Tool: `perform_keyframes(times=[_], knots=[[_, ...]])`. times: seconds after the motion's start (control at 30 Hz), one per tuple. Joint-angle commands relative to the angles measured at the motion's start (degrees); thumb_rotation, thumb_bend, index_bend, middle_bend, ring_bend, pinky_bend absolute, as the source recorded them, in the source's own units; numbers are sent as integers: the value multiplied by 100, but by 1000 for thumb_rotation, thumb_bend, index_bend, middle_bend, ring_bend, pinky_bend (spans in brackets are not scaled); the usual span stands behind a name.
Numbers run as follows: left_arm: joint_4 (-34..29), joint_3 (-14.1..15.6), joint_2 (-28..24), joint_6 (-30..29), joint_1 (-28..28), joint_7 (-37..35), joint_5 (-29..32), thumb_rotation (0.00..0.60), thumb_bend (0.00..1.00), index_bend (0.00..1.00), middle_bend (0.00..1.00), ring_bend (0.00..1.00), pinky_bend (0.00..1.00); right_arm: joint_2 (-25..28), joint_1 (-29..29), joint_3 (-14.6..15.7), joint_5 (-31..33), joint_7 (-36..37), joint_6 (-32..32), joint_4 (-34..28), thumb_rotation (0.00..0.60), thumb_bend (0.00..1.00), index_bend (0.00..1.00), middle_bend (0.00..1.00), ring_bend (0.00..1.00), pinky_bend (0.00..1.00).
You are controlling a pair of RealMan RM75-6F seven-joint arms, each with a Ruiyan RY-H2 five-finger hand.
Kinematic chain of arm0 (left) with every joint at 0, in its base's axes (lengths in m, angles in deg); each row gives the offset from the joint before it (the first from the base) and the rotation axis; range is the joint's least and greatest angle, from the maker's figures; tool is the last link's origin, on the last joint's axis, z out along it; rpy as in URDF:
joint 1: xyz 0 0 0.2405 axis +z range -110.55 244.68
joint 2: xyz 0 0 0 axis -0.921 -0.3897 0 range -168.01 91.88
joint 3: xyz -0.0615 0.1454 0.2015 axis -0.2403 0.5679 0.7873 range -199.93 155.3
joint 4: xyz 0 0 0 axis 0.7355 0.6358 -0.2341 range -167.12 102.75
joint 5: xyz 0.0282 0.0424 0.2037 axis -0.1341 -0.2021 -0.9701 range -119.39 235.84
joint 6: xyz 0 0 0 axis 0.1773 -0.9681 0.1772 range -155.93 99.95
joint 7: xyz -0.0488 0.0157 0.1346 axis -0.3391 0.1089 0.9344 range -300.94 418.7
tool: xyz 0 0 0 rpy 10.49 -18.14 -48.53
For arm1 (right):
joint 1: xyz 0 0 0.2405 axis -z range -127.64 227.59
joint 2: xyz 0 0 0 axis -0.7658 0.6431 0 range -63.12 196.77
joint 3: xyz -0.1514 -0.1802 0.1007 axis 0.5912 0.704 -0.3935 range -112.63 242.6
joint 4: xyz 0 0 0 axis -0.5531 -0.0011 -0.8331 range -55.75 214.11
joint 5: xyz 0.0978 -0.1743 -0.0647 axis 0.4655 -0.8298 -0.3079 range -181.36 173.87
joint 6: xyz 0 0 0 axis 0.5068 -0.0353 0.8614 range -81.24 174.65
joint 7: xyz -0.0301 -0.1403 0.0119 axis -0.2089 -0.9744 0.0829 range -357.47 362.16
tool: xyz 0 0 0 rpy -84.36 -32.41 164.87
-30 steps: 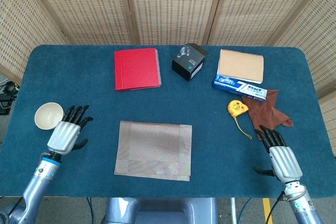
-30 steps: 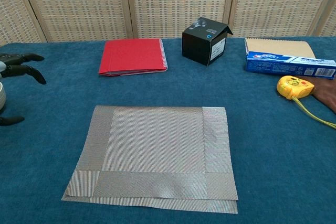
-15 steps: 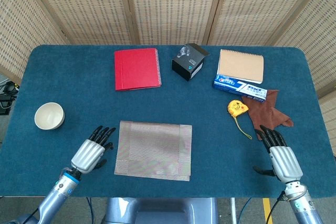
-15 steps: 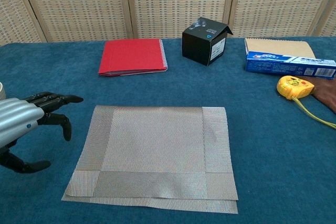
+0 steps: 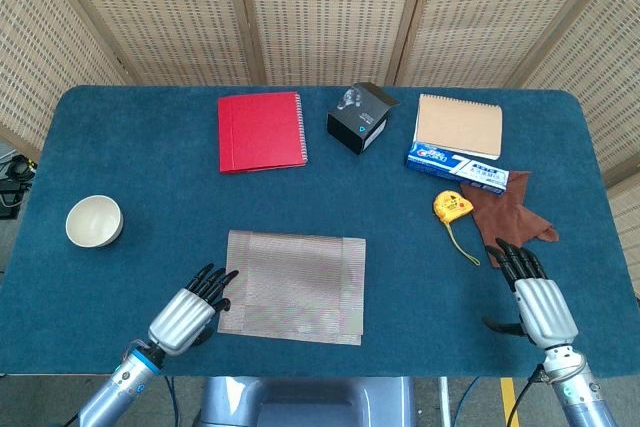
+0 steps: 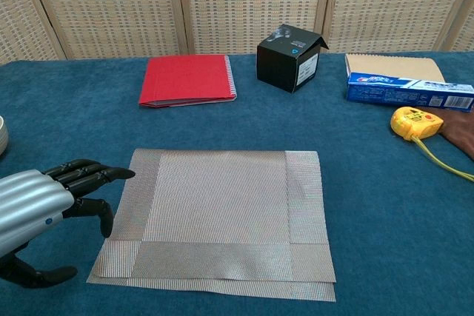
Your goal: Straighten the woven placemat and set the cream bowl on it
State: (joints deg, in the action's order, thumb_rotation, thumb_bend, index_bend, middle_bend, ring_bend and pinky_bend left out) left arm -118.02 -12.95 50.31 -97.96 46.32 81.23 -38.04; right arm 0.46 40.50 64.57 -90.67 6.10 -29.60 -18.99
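**Left hand at placemat's edge, bowl apart**

Left hand (image 5: 184, 315) released, holding nothing; fingers (image 6: 89, 177) extended and slightly spread, tips at the left edge of the placemat (image 5: 293, 285). Whether they touch it is unclear. Placemat lies folded, lower layer showing along its near edge. Cream bowl (image 5: 94, 221) sits well left of the placemat, beyond the hand; chest view cuts it to a sliver. Right hand (image 5: 534, 299) well right of the placemat, fingers apart, empty, out of the chest view.
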Motion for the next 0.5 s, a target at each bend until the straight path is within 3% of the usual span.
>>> perform_keyframes(times=[0.03,0.5], knots=[[-8,33,11,0,31,41,-36,600,256,408,0,0,0,4,0,-1,3,6,1,-1,600,82,78,0,0,0],[401,-114,291,115,118,-2,170,600,283,466,0,0,0,2,-6,-1,34,-49,33,-11,600,82,76,0,0,0]])
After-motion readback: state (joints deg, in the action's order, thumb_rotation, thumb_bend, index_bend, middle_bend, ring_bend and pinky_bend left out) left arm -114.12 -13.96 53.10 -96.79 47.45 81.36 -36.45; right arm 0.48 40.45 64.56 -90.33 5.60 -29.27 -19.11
